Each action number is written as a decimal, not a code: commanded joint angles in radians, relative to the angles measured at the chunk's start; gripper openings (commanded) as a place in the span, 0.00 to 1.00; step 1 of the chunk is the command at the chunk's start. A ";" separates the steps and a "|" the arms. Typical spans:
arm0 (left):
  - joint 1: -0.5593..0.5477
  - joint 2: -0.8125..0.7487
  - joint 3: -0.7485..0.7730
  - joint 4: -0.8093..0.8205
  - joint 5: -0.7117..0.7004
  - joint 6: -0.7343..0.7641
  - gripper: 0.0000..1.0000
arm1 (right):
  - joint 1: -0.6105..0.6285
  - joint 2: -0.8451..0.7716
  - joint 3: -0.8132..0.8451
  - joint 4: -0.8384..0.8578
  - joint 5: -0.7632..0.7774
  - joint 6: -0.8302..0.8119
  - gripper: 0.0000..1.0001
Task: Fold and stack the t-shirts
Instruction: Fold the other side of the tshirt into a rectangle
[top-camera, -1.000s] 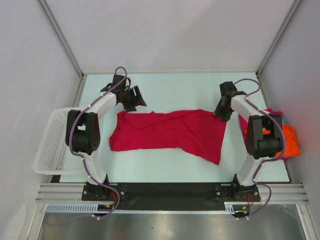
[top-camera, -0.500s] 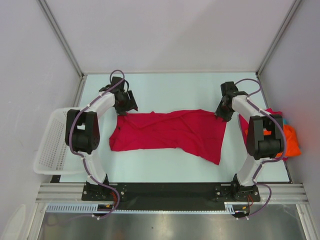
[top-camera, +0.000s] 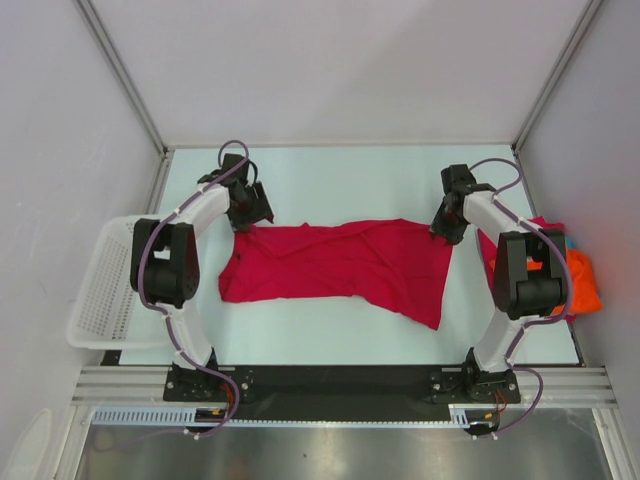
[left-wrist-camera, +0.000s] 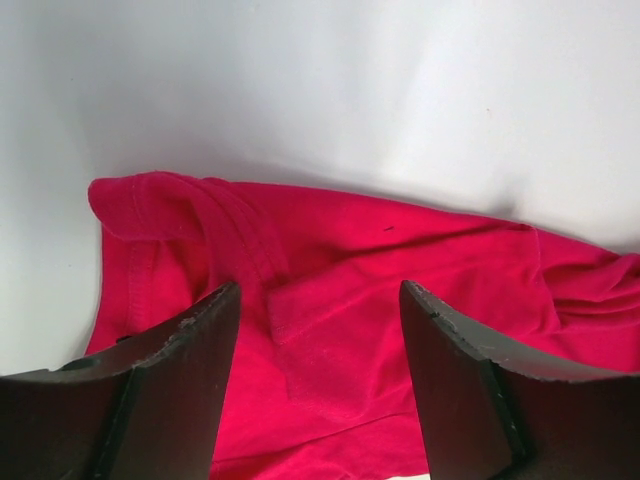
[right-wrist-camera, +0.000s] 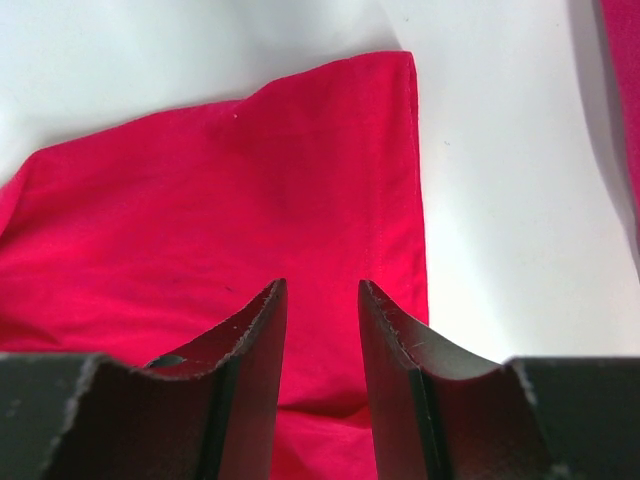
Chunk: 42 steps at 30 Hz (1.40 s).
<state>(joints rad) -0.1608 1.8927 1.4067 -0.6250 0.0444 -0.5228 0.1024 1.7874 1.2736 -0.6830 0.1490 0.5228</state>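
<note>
A crimson red t-shirt (top-camera: 340, 262) lies spread and rumpled across the middle of the table, a point of cloth hanging toward the front right. My left gripper (top-camera: 250, 212) hovers open over its far left corner; in the left wrist view (left-wrist-camera: 318, 295) a folded seam of the red t-shirt (left-wrist-camera: 330, 330) lies between the fingers, untouched. My right gripper (top-camera: 443, 230) stands open over the shirt's far right corner (right-wrist-camera: 320, 200), the jaws (right-wrist-camera: 322, 290) a narrow gap apart with only cloth beneath. More t-shirts, orange (top-camera: 583, 280) with magenta-pink (top-camera: 545, 225) and a bit of teal, are heaped at the right edge.
A white plastic lattice basket (top-camera: 100, 290) hangs off the table's left edge. Metal frame posts rise at the far corners, with white walls close on both sides. The arm bases stand on the black rail at the near edge.
The left gripper has swung in and down from the far side toward the shirt's far left corner. The right arm and the shirt have stayed put.
</note>
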 joint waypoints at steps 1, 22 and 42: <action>0.006 0.012 0.031 0.022 0.028 -0.014 0.69 | 0.002 -0.023 0.001 0.007 0.012 -0.010 0.40; -0.002 -0.035 -0.028 0.051 0.109 -0.026 0.05 | 0.008 -0.023 -0.008 0.014 0.004 -0.007 0.38; 0.015 -0.225 -0.005 -0.050 -0.006 0.020 0.09 | 0.008 -0.054 -0.026 0.019 -0.006 -0.009 0.38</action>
<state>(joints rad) -0.1562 1.7302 1.3830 -0.6575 0.0624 -0.5381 0.1055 1.7870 1.2491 -0.6750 0.1417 0.5224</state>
